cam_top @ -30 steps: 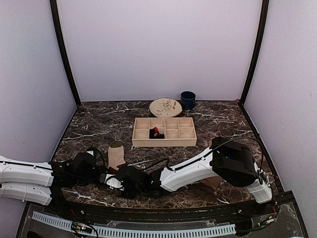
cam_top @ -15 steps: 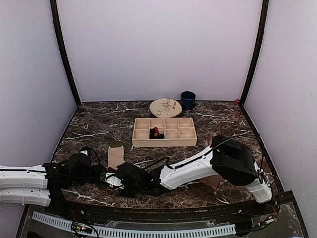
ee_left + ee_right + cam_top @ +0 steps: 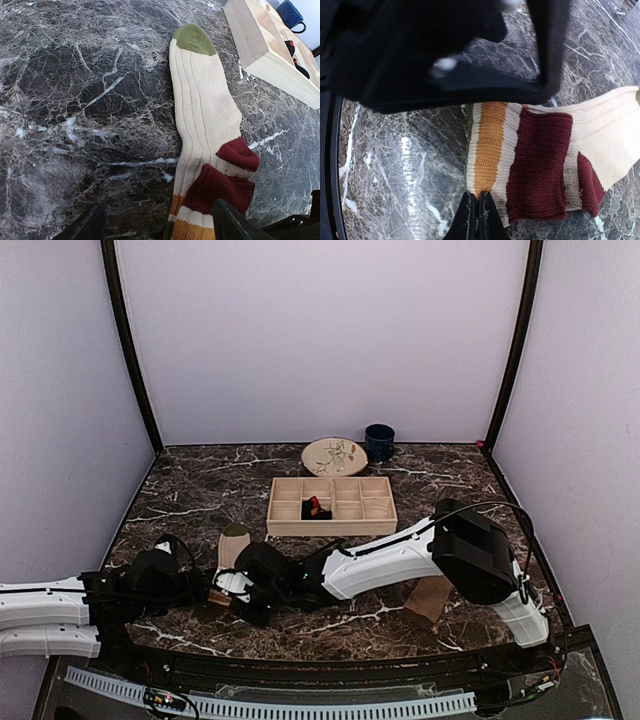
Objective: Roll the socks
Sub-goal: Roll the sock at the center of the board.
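At the bottom of the frame, the left gripper (image 3: 159, 226) is spread wide by the striped sock (image 3: 205, 115). The right gripper (image 3: 474, 212) is squeezed tight at the sock's edge.

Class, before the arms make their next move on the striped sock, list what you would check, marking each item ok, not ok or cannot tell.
1. Striped sock lies stretched out on the table, toe pointing away: ok.
2. Left tool open at the cuff end: ok.
3. Right tool shut at the cuff edge: ok.
4. Cuff fabric actually pinched by the right tool: cannot tell.
5. Sock apart from the wooden tray: ok.
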Motion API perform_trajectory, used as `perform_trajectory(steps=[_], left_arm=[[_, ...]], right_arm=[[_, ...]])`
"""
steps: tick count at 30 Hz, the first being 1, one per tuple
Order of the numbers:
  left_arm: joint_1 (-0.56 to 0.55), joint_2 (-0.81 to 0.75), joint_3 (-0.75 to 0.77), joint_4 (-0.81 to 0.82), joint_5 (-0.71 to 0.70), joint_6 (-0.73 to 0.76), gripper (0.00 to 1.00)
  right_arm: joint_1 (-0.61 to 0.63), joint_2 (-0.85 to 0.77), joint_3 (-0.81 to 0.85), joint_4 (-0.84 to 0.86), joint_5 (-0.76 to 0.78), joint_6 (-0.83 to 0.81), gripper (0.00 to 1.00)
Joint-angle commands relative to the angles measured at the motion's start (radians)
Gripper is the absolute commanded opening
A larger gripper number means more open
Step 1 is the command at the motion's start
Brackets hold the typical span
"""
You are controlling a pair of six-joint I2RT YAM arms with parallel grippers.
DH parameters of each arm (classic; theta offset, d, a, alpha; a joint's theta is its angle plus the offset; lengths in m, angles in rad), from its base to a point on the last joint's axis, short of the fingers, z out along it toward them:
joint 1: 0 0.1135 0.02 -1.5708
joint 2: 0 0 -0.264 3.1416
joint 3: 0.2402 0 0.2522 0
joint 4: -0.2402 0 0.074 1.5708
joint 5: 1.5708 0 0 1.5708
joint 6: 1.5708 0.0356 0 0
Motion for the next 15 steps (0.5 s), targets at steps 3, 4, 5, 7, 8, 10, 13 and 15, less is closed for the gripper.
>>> perform_trajectory(steps=[3, 4, 5, 7, 8, 10, 13, 15], left_arm=[[0.001, -0.007, -0.012, -0.018, -0.012, 0.008, 0.76], [0.001, -0.009, -0.013, -0.016, -0.012, 0.009, 0.76], [0.002, -0.01, -0.01, -0.018, -0.012, 0.011, 0.76], [0.001, -0.012, 0.002, -0.041, -0.009, 0.006, 0.76], [0.001, -0.014, 0.002, -0.046, -0.008, 0.004, 0.76], [0.001, -0.023, -0.006, -0.042, 0.0, -0.001, 0.76], [0.001, -0.033, -0.017, -0.035, 0.005, 0.0, 0.76], [0.001, -0.035, -0.017, -0.031, 0.0, 0.007, 0.76]], right_arm=[[-0.058, -0.014, 0.081, -0.08, -0.166, 0.116, 0.0], [-0.069, -0.006, 0.099, -0.096, -0.181, 0.128, 0.0], [-0.079, 0.002, 0.116, -0.108, -0.199, 0.142, 0.0], [-0.097, 0.01, 0.137, -0.125, -0.243, 0.173, 0.0], [-0.104, 0.009, 0.137, -0.123, -0.26, 0.186, 0.0], [-0.115, 0.009, 0.137, -0.118, -0.283, 0.22, 0.0], [-0.132, 0.028, 0.16, -0.142, -0.317, 0.258, 0.0], [-0.144, 0.04, 0.168, -0.146, -0.333, 0.277, 0.0]])
